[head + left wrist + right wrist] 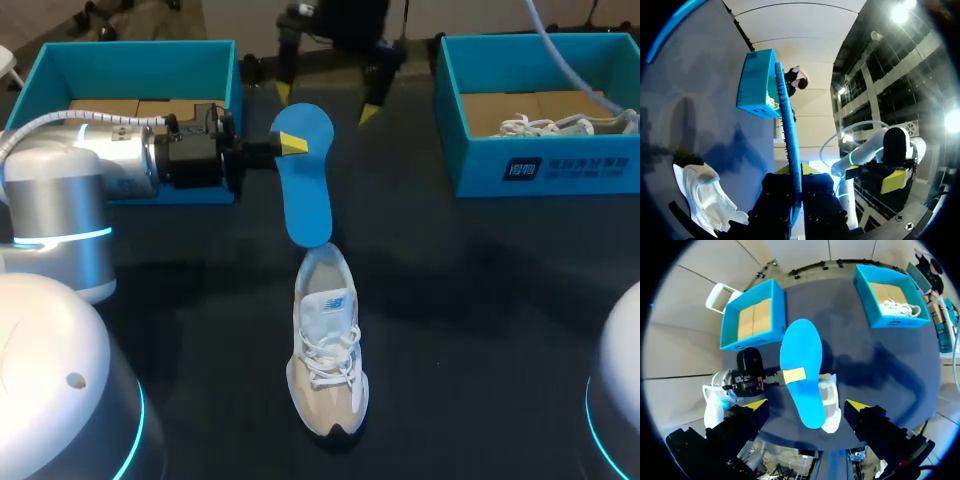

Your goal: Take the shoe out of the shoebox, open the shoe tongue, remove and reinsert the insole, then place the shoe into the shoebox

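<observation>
Your left gripper (290,143) pinches the flat blue foam insole (305,185) by one edge, so it could pivot and miss the white-and-beige laced sneaker (328,350) below the fingers. Your right gripper (325,103) hangs above, fingers spread wide. The insole's tip hides the sneaker's opening, so you cannot tell whether it has entered.

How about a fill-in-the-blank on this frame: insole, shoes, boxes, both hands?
1. The left hand is shut on the ____ insole.
2. The right hand is ____ and holds nothing.
3. The shoe on the table points its ____ end toward the insole.
4. A second shoe lies in the shoebox on the robot's ____ side.

Missing words: blue; open; heel; right.
</observation>
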Robot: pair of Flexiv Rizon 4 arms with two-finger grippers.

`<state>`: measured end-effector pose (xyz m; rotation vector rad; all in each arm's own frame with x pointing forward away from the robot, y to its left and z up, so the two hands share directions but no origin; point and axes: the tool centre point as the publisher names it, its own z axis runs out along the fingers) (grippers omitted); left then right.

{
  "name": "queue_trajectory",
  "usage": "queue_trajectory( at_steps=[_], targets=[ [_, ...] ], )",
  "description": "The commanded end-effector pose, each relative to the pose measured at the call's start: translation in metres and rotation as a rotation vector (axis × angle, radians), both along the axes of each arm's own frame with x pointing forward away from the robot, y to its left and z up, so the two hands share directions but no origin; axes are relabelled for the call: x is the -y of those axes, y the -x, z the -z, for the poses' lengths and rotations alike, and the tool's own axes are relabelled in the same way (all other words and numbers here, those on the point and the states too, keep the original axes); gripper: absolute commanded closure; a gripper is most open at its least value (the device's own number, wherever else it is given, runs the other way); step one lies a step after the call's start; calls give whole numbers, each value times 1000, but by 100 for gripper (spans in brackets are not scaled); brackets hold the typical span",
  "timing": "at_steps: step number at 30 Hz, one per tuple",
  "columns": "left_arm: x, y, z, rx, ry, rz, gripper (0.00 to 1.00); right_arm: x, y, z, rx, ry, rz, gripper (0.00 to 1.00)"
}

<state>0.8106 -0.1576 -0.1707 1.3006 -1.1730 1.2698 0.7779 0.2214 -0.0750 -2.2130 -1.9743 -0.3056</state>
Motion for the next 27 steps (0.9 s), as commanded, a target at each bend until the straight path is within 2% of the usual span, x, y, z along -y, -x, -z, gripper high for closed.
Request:
queue_trajectory(
  at_steps=[1, 18, 27],
  targets=[
    [0, 1, 0, 0, -3, 0, 100, 15, 7, 10, 81, -428, -25, 0],
    [0, 1, 0, 0, -3, 0, 100, 32, -1, 46, 167, -713, -39, 0],
    [0, 1, 0, 0, -3, 0, 100, 26, -8, 61, 190, -823, -51, 0]
  ],
)
